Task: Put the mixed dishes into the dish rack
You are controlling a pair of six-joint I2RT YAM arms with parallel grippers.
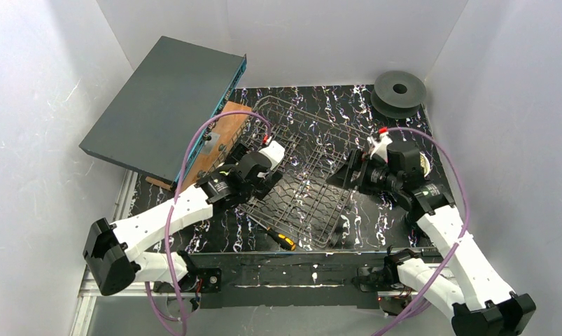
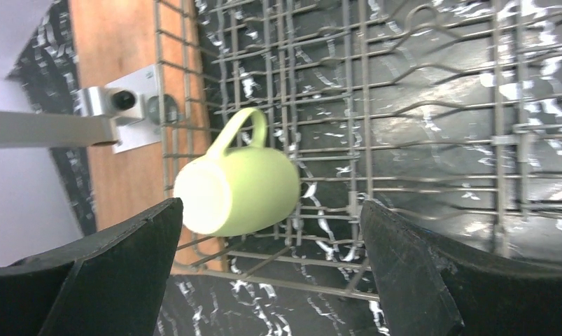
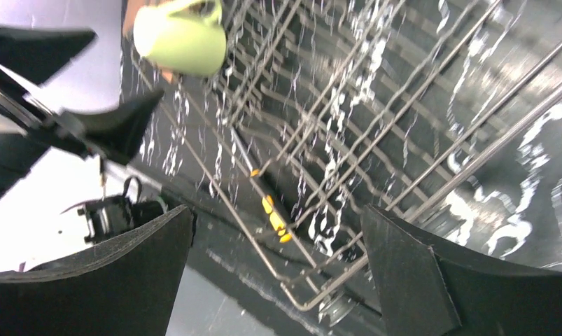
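The dish rack (image 1: pixel 313 164), a dark wire basket, stands mid-table. A pale yellow-green mug (image 2: pixel 239 189) lies on its side on the rack floor by the rack's left wall, handle pointing away from me. It also shows in the right wrist view (image 3: pixel 180 35). My left gripper (image 2: pixel 271 210) is open, its jaws wide apart and just short of the mug, holding nothing. In the top view the left gripper (image 1: pixel 264 182) hides the mug. My right gripper (image 3: pixel 276 210) is open and empty over the rack's right edge (image 1: pixel 348 171). The other dishes are mostly out of view.
A yellow-black-handled screwdriver (image 1: pixel 278 238) lies at the rack's front edge, also in the right wrist view (image 3: pixel 283 235). A brown wooden board (image 1: pixel 218 136) and a big dark grey box (image 1: pixel 166 105) stand left of the rack. A black spool disc (image 1: pixel 400 91) sits at the back right.
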